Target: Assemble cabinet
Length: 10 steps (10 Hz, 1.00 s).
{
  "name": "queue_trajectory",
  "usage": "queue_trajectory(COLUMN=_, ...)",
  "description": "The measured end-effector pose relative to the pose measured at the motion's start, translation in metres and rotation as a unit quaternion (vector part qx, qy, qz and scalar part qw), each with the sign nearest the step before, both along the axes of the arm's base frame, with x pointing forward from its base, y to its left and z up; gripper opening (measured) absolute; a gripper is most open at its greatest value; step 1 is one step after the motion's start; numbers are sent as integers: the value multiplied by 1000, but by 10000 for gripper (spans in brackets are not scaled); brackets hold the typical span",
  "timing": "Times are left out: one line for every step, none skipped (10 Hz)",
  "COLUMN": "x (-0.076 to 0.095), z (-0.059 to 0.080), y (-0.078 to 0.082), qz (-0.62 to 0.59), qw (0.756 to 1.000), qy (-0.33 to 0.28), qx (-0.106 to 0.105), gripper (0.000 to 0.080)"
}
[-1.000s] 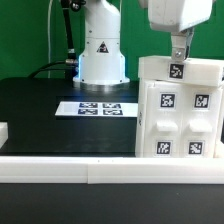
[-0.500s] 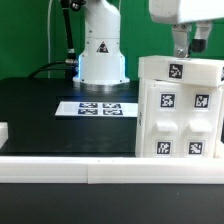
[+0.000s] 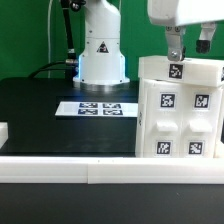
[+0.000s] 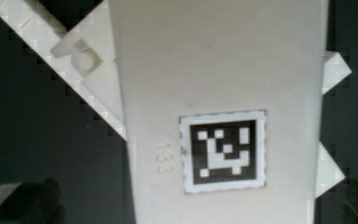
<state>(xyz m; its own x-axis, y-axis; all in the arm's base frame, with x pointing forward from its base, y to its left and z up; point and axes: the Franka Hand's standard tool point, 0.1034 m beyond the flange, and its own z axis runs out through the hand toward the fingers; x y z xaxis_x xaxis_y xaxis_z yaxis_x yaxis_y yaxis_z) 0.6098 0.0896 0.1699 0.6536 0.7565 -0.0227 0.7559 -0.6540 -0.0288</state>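
Observation:
The cabinet (image 3: pixel 180 115) is a big white box with black-and-white tags, standing upright at the exterior view's right on the black table. Its front carries several tagged panels and its top has one tag (image 3: pixel 176 70). My gripper (image 3: pixel 190 46) hangs just above the cabinet's top, open and empty, with one finger (image 3: pixel 176 45) on each side. In the wrist view the cabinet's white top with its tag (image 4: pixel 224 150) runs down the middle of the picture, and a dark fingertip (image 4: pixel 25 205) shows at the edge.
The white robot base (image 3: pixel 101 50) stands at the back. The marker board (image 3: pixel 100 108) lies flat mid-table. A long white rail (image 3: pixel 60 168) edges the table's front. A small white block (image 3: pixel 3 131) sits at the exterior view's far left.
My gripper has kept its height above the cabinet's top and its fingers have spread apart. The cabinet has not moved.

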Motion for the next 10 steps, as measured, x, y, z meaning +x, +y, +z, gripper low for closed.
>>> queue_trajectory(x=-3, z=-2, y=-1, qz=-19, qw=1000, qy=-17, qx=2, gripper=798)
queue_trajectory(x=-11, z=-5, y=-3, qz=-26, qw=999, qy=-19, qx=2, gripper=798)
queue_trajectory(x=-12, z=-9, y=-4, qz=-26, qw=999, qy=-26, qx=3, gripper=797)
queue_trajectory(x=-13, z=-14, y=-4, qz=-26, qw=999, qy=-32, qx=3, gripper=797)
queue_trajectory(x=-15, z=-19, y=-4, qz=-26, qw=999, qy=-38, qx=4, gripper=797)
queue_trajectory(x=-16, z=-20, y=-4, qz=-26, qw=999, qy=-37, qx=4, gripper=797)
queue_trajectory(x=-16, z=-20, y=-4, qz=-26, qw=999, qy=-37, qx=3, gripper=797)
queue_trajectory(x=-16, z=-21, y=-3, qz=-30, qw=999, qy=-37, qx=3, gripper=671)
queue_trajectory(x=-15, z=-19, y=-3, qz=-31, qw=999, qy=-38, qx=3, gripper=556)
queue_trajectory(x=-15, z=-19, y=-4, qz=-32, qw=999, qy=-38, qx=3, gripper=556)
